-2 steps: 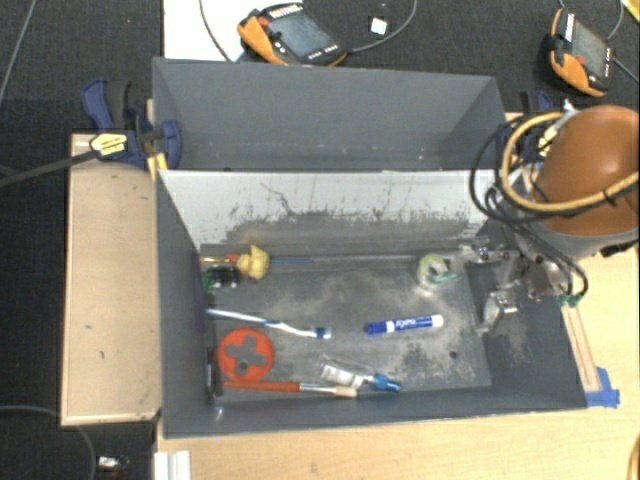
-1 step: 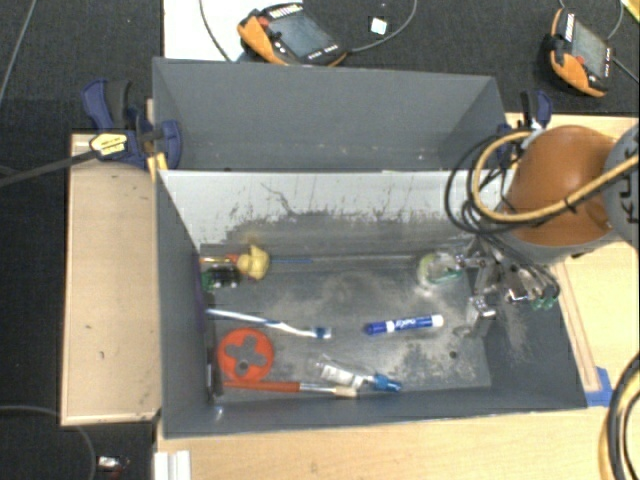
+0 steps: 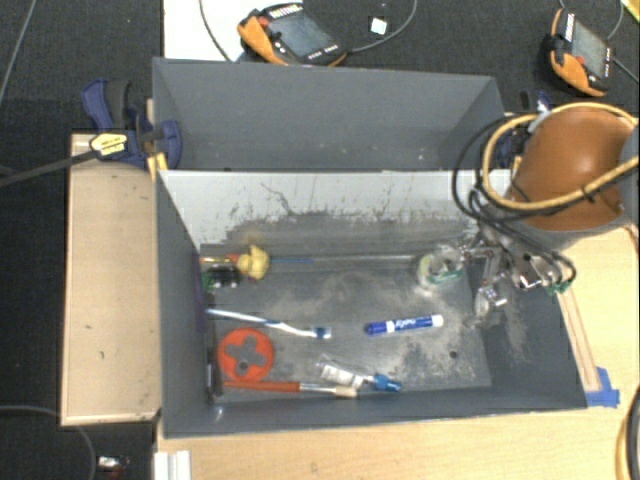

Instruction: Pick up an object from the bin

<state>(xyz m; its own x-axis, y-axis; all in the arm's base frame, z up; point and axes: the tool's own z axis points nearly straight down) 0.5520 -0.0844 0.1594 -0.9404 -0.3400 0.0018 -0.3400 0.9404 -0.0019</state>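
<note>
Camera view: the gripper [image 3: 487, 293] hangs low inside the bin [image 3: 330, 118]; I cannot tell whether it is open or closed. Just left of it lies 1 pale roundish thing [image 3: 436, 268], and below-left of it, near, 1 blue marker [image 3: 403, 325].

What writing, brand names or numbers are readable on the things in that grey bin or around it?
No text here can be read.
Blue marker, in the middle of the bin: pale print on its blue label, too blurred to read.
Orange handset behind the bin: screen marks too small to read.
</note>
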